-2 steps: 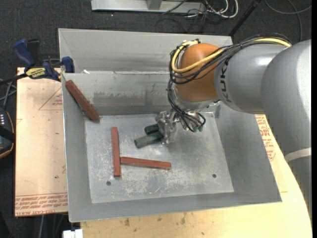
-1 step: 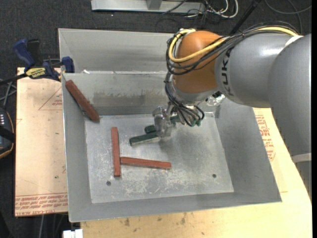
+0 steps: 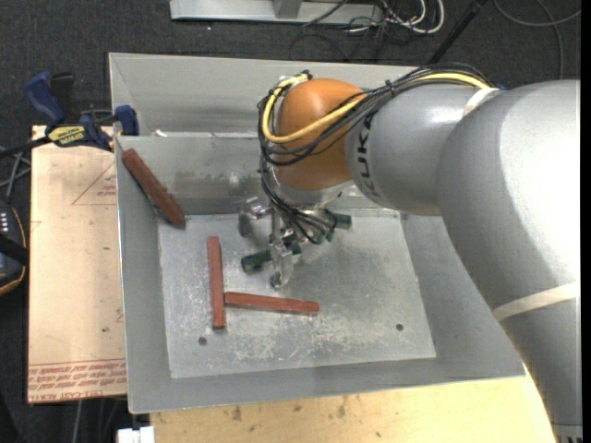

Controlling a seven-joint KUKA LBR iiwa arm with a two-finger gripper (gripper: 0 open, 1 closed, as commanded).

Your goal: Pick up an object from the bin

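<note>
My gripper (image 3: 279, 273) hangs low over the middle of the bin floor, under the arm's orange cover. Just below its tip lies a flat red-brown wooden stick (image 3: 271, 304), running left to right. A second red-brown stick (image 3: 216, 282) lies lengthwise to the left, and its near end almost meets the first stick. A small dark green piece (image 3: 255, 262) sits right beside the gripper on its left; whether it is touched I cannot tell.
A third, wider red-brown stick (image 3: 153, 187) leans at a slant in the far left corner of the bin. The big grey arm covers much of the bin's right side.
</note>
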